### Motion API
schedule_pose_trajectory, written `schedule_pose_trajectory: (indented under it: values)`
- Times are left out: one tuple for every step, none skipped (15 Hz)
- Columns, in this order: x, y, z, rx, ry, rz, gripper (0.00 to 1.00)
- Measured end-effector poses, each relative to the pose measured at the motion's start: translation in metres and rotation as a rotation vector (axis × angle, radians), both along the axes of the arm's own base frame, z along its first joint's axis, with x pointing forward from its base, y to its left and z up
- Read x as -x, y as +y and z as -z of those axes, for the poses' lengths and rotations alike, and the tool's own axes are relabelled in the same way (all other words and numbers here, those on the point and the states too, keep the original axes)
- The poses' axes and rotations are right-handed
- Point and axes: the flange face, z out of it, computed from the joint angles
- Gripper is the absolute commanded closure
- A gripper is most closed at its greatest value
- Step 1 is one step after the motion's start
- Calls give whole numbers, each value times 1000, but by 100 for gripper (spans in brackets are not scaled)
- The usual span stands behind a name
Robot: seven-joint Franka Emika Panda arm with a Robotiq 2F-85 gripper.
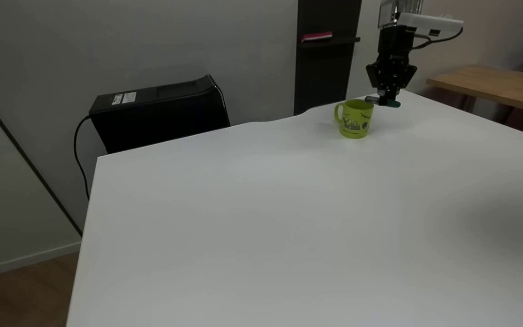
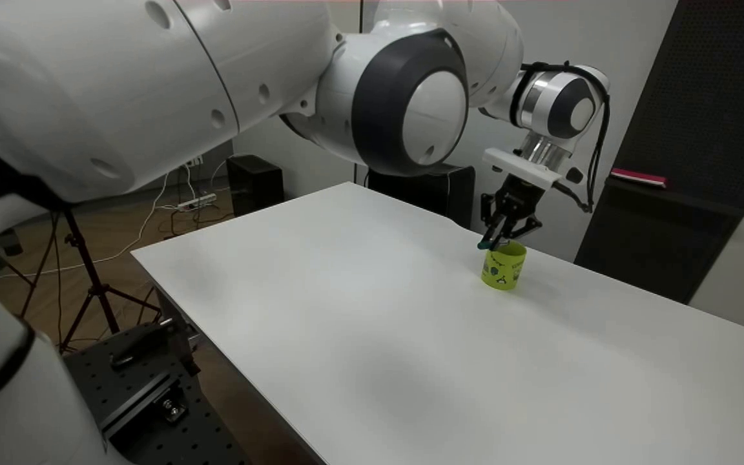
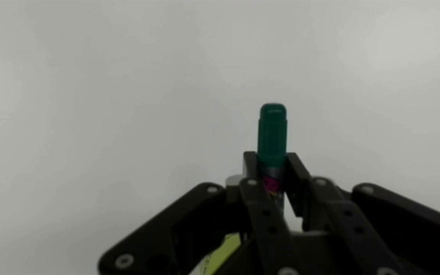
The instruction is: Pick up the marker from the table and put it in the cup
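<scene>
The dark green marker [image 3: 272,137] is pinched between my fingertips [image 3: 271,164] in the wrist view, its capped end pointing away from the gripper. In an exterior view the marker [image 1: 393,104] lies roughly level in the shut gripper [image 1: 385,101], its grey end near the cup's rim. The yellow-green cup [image 1: 354,120] stands upright on the white table [image 1: 243,227]. In an exterior view the gripper [image 2: 495,243] and the marker's green end [image 2: 484,245] appear at the cup's [image 2: 503,270] rim. A piece of the cup [image 3: 224,252] shows behind the fingers in the wrist view.
The cup stands near the table's far edge. A black boxy device [image 1: 161,113] is beyond that edge. A dark shelf [image 1: 327,59] and a light-brown wooden table [image 1: 497,86] stand behind. The arm [image 2: 404,97] reaches over the white table.
</scene>
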Motion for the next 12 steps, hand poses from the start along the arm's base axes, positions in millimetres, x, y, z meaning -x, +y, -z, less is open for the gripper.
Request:
schedule_pose_trajectory:
  values:
    - [0,0,0,-4,3,1,97]
    - [1,-1,0,-8,6,2,97]
    - [1,-2,0,-11,7,4,97]
    - [1,-3,0,-13,9,6,97]
    - [1,-4,0,-16,10,8,97]
    - [2,-5,0,-19,12,9,97]
    - [2,-6,0,-20,13,10,97]
    - [2,-7,0,-20,14,11,97]
    - [2,-7,1,-21,16,11,97]
    - [2,-7,1,-22,18,11,97]
    - [3,-7,2,-22,20,10,97]
    - [3,-7,3,-23,23,10,97]
